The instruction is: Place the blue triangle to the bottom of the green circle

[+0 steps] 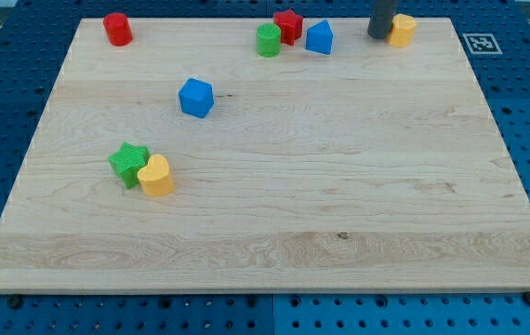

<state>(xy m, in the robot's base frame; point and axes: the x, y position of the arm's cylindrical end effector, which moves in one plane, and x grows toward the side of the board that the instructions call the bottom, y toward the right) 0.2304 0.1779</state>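
The blue triangle sits near the view's top, just right of a red star. The green circle stands to the left of that star, touching it. My tip is at the view's top right, right of the blue triangle by a short gap and touching the left side of a yellow block.
A red cylinder stands at the top left. A blue cube-like block lies left of centre. A green star and a yellow heart touch each other at the lower left. The wooden board lies on a blue pegboard.
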